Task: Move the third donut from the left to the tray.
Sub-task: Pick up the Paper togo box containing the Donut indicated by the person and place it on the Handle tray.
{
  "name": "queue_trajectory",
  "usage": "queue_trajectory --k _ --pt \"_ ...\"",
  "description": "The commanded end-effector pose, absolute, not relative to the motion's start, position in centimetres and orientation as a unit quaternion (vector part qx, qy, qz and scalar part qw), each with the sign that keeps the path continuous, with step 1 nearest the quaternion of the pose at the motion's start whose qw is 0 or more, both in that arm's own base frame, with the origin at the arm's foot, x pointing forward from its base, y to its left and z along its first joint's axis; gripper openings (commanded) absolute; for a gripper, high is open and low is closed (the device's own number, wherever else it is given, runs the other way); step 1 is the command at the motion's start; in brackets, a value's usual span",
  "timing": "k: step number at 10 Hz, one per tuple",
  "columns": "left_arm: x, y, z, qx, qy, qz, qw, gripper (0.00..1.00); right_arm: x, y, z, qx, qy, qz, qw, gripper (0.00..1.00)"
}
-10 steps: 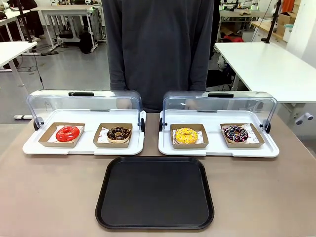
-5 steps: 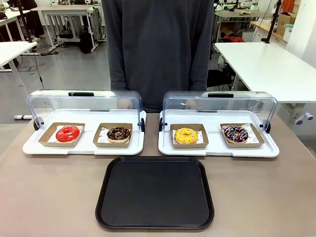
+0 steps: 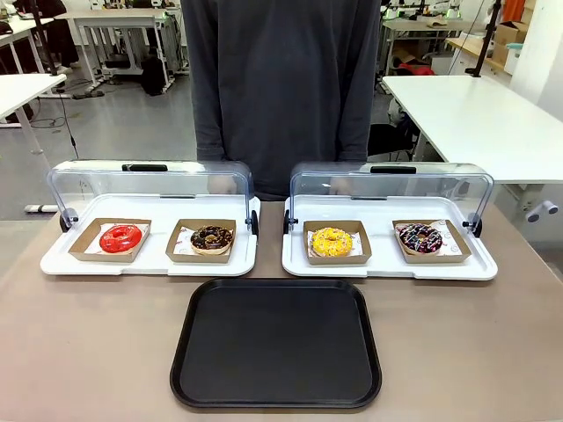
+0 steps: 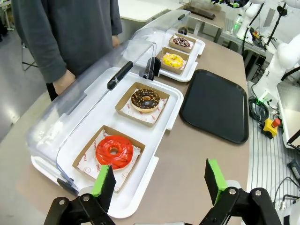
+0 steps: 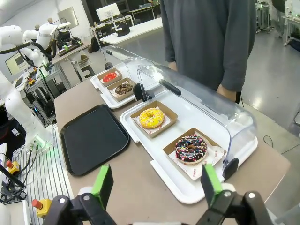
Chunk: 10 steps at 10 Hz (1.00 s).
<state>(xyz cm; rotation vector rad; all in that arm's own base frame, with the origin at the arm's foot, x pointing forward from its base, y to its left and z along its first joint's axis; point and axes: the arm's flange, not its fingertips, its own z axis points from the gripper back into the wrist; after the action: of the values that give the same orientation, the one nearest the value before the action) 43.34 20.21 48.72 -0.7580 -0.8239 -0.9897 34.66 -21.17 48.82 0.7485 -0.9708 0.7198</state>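
Well, your left gripper (image 4: 159, 174) gapes wide, empty; the third donut (image 4: 172, 60) sits far beyond its fingers. Your right gripper (image 5: 156, 177), equally spread and empty, has that donut straight ahead by the white tray's (image 5: 183, 121) open edge, the tray (image 5: 93, 138) bare beyond its left finger.

No wording, brand, number or sign can be read in these views; the white paper liner (image 4: 90, 165) under the red-iced ring donut (image 4: 114, 151), in its shallow brown cardboard holder (image 4: 127, 136), bears small red printed marks; they are too small and blurred to make out as letters.
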Motion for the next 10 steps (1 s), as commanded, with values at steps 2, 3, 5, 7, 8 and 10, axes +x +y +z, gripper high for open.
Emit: queue_trajectory --k 2,3,5,7,8,10 --pt "43.27 20.19 48.76 -0.346 -0.371 -0.450 0.735 1.00 34.87 -21.16 48.98 0.346 -0.458 0.333 0.748 1.00" --pt "43.27 20.19 48.76 -0.346 -0.371 -0.450 0.735 1.00 34.87 -21.16 48.98 0.346 -0.458 0.333 0.748 1.00" --pt "43.27 20.19 48.76 -0.346 -0.371 -0.450 0.735 1.00 34.87 -21.16 48.98 0.346 -0.458 0.333 0.748 1.00" --pt "43.27 20.19 48.76 -0.346 -0.371 -0.450 0.735 1.00 34.87 -21.16 48.98 0.346 -0.458 0.333 0.748 1.00" --pt "43.27 20.19 48.76 -0.346 -0.371 -0.450 0.735 1.00 34.87 -21.16 48.98 0.346 -0.458 0.333 0.748 1.00" --pt "43.27 20.19 48.76 -0.346 -0.371 -0.450 0.735 1.00 34.87 -21.16 48.98 0.346 -0.458 0.333 0.748 1.00"
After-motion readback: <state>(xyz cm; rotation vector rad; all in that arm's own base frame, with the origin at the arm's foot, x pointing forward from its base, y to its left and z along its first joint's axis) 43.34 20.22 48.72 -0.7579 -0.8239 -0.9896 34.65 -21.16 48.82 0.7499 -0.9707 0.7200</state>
